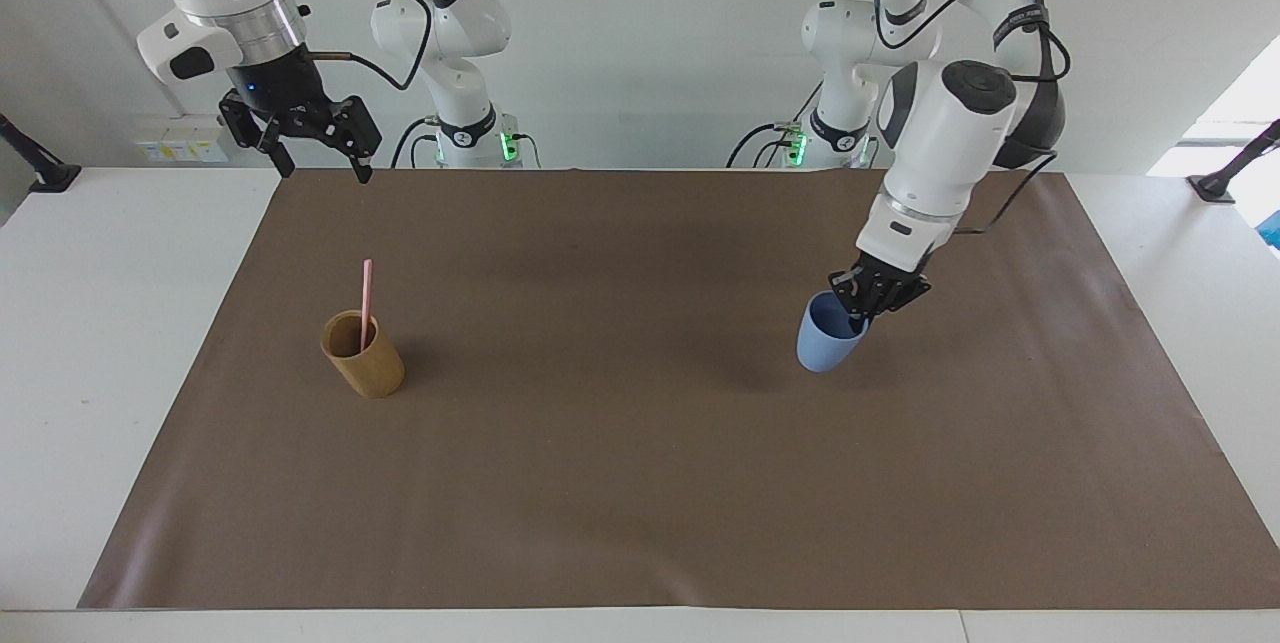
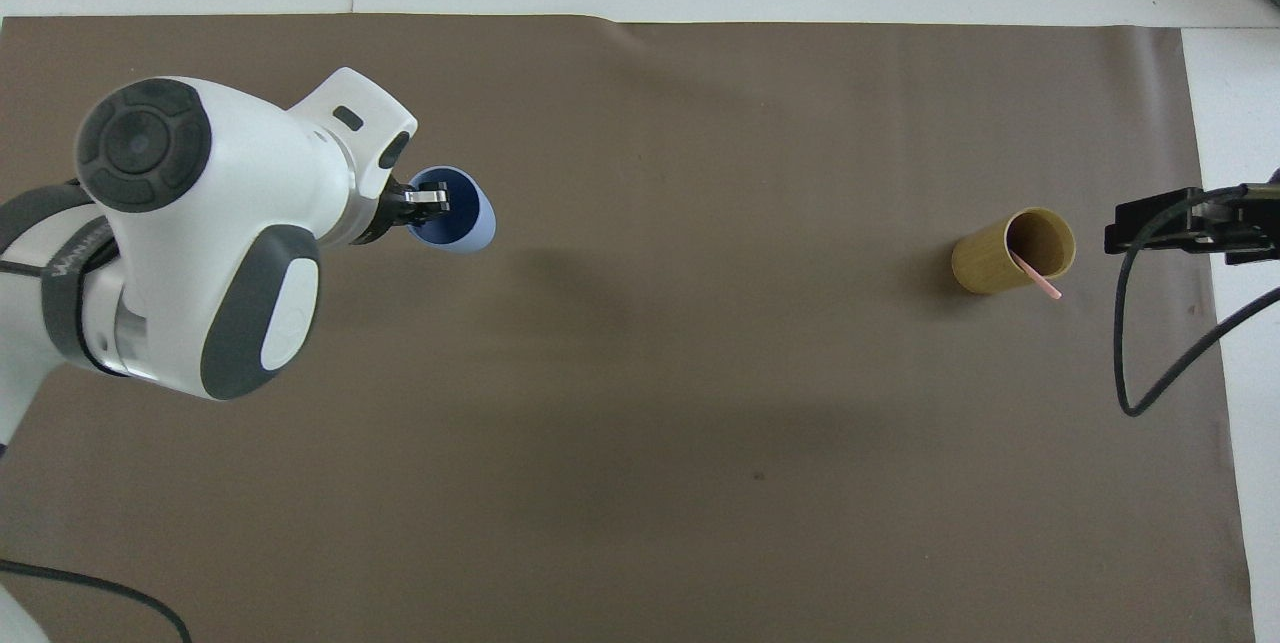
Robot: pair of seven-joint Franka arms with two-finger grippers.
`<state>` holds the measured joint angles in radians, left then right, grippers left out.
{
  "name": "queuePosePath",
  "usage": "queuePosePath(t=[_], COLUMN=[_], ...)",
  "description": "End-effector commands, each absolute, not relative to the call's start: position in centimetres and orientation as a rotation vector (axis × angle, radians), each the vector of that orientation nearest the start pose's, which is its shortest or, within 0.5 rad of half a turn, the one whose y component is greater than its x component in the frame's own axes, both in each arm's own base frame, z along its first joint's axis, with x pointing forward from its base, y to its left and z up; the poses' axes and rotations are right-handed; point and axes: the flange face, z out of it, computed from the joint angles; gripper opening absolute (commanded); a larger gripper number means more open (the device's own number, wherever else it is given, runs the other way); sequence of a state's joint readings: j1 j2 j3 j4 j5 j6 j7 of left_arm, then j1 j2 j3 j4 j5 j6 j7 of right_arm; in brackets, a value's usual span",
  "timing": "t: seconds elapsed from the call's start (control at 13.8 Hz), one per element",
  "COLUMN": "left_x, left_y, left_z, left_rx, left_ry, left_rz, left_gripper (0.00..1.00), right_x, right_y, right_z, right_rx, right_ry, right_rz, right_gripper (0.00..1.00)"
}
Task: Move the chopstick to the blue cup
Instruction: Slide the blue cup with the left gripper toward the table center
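- The left claw (image 1: pixel 862 306) pinches the rim of the small light-blue tapered cup (image 1: pixel 826 344), holding it tilted above the brown mat (image 1: pixel 640 483) on the tabletop.
- The facing view shows the right claw (image 1: pixel 305 135), fingers spread, waiting above the mat's edge.
- The thin pale pink chopstick (image 1: pixel 366 291) stands nearly upright in the tan bamboo-coloured cylindrical cup (image 1: pixel 364 355), well apart from the blue cup, toward the right arm's end.

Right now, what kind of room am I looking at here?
Probably a robotics lab: two arms mounted at a white table, a plain brown mat, and only test props, a blue cup and a tan cup.
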<state>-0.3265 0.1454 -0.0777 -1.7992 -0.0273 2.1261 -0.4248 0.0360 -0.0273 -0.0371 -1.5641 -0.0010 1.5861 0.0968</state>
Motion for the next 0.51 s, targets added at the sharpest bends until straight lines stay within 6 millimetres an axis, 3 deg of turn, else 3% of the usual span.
queuePosePath(t=[0.0,0.07,0.22,0.44], left_x=[56.0,55.2,54.1,54.0], left_y=[-29.8,-32.5,-36.0,-38.7], left_z=[46.7,45.6,44.2,41.5], left_rx=[-3.265,-3.278,-3.305,-3.334], left_ry=[-0.063,-0.063,-0.036,-0.003], left_rz=[-0.253,-0.258,-0.281,-0.285], left_gripper=[0.0,0.0,0.0,0.0], right_x=[54.6,54.7,55.3,55.5], right_y=[-0.8,-0.7,-0.8,-1.2], right_z=[63.6,63.0,61.6,58.8], right_rx=[-3.157,-3.157,-3.158,-3.161], right_ry=[0.089,0.086,0.029,-0.024], right_rz=[-0.088,-0.078,-0.121,-0.103], right_gripper=[1.0,1.0,1.0,1.0])
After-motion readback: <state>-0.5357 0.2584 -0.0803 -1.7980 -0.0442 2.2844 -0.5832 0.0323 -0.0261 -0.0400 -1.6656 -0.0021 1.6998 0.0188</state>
